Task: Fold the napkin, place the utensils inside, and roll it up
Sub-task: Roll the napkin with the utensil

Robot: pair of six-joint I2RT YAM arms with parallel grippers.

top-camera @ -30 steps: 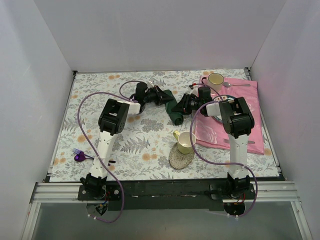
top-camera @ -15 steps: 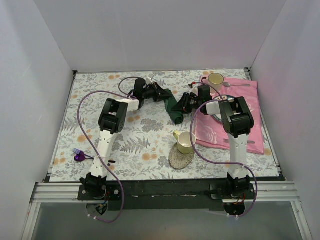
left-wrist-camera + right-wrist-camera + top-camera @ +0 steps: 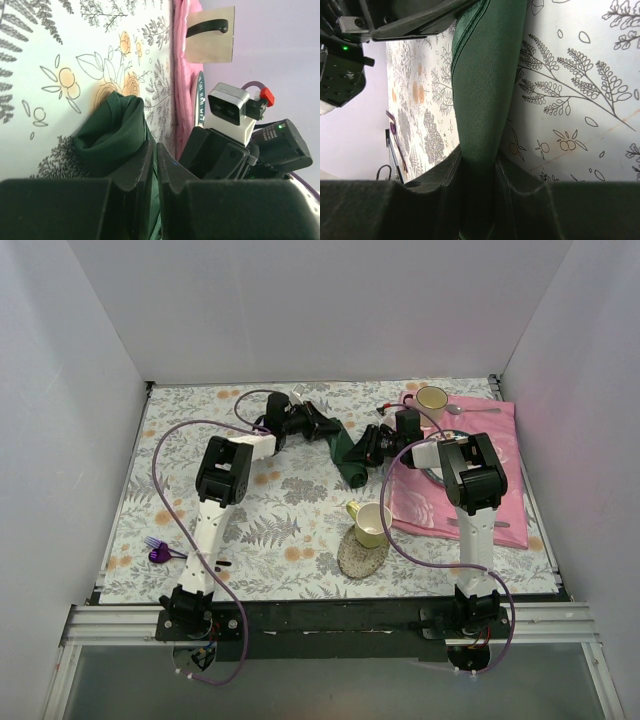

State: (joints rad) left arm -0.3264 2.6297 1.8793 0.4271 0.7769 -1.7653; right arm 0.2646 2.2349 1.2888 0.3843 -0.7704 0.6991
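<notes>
**A:** Start at your far left. Why does the purple-headed utensil (image 3: pixel 157 552) lie out there?

**B:** It looks like no part of this job. It rests near the left edge of the table (image 3: pixel 290 510), right beside your left arm.

**A:** And your left gripper (image 3: pixel 156 150)?

**B:** Its jaws are almost pressed together, pinching a thin layer of the napkin (image 3: pixel 112 132). A bunched end of the cloth bulges just past the fingertips. You hold it there, I judge, to anchor that end.

**A:** Where is the napkin as a whole?

**B:** It is at the far centre of the floral table, gathered into one narrow dark-green band that runs between your two grippers. I cannot tell whether it touches the tabletop.

**A:** Your right gripper (image 3: pixel 479 157)?

**B:** It is closed on the other end, with the band passing snugly between its fingers. With both ends pinched, the band probably cannot spring open. That seems to be the reason for the two-handed hold.

**A:** And the fork?

**B:** It lies at the left of the table, beside the purple-headed utensil, so it is not inside the band. Further right, the cup (image 3: pixel 372 522) and the pink cloth (image 3: pixel 480 500) are clear of the work.
</notes>
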